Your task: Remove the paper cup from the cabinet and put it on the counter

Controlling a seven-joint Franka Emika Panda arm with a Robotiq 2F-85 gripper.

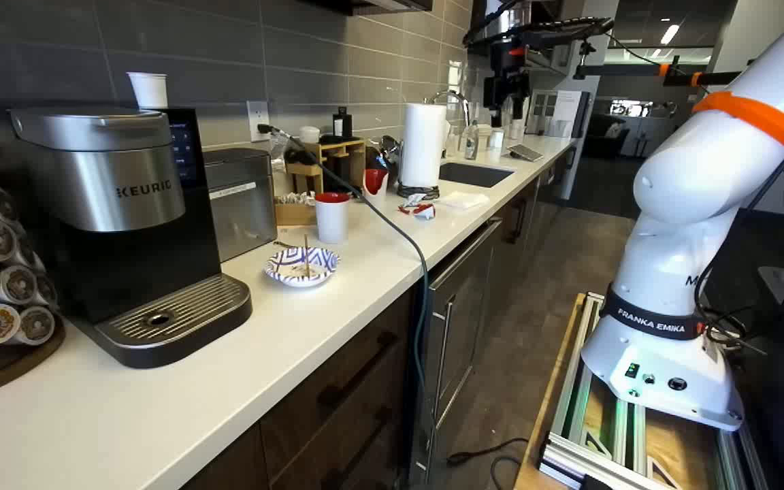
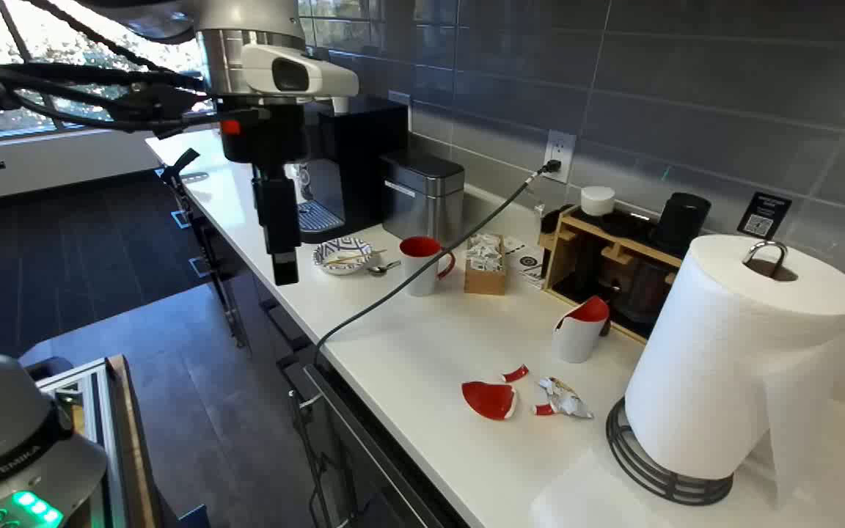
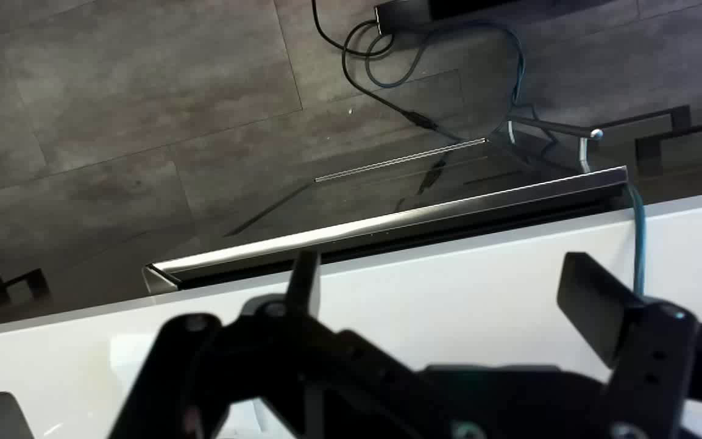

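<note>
The pale bluish-green paper cup does not show in any view; it is hidden or out of view. The counter is long and cream-white; it shows in both exterior views (image 1: 371, 292) (image 2: 415, 352) and in the wrist view (image 3: 412, 329). My gripper points down and is above the counter in both exterior views (image 1: 506, 117) (image 2: 285, 268). In the wrist view the gripper's fingers (image 3: 448, 292) are wide apart with nothing between them, over the counter's front edge. The underside of a dark upper cabinet (image 1: 388, 5) shows at the top of an exterior view; its inside is not visible.
A coffee maker (image 1: 126, 190) bears a plain white cup (image 1: 149, 90). A patterned bowl (image 1: 302, 266), a red-lined mug (image 1: 332, 219), a broken mug (image 2: 581, 331), red shards (image 2: 490, 400) and a paper towel roll (image 2: 745, 359) stand along the counter. A cable (image 2: 422, 270) crosses the counter.
</note>
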